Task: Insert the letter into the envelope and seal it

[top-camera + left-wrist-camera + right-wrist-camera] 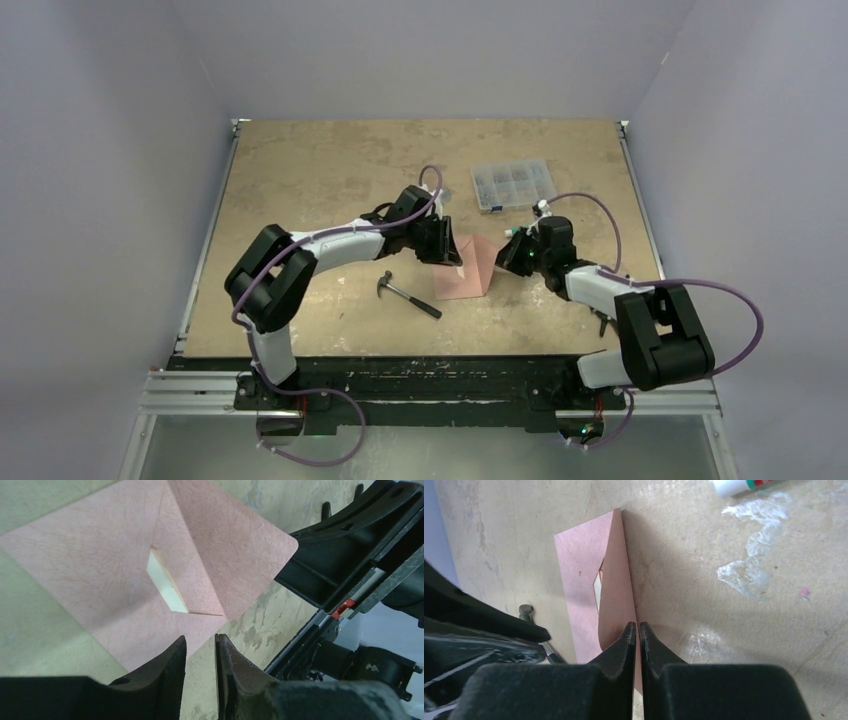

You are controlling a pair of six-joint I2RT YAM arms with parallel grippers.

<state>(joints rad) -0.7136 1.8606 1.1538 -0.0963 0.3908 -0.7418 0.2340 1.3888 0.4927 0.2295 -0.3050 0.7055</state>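
The salmon-pink envelope [462, 272] lies mid-table. In the left wrist view the envelope [100, 565] shows its diagonal flap edges and a pale cream sliver [167, 582] in the gap under the flap. No separate letter sheet is visible. My right gripper [638, 625] is shut on the edge of the flap [616, 595], which stands raised off the body [579, 580]. It comes in from the envelope's right side [508, 256]. My left gripper [200, 637] hovers at the envelope's corner, jaws narrowly apart with only table showing between them. From above, the left gripper [452, 255] is over the envelope's left edge.
A hammer [408, 295] lies just left of the envelope, its handle end near the envelope's edge. A clear parts organizer [513, 185] sits at the back right. A white glue stick [744, 484] lies beyond dried glue smears [749, 565].
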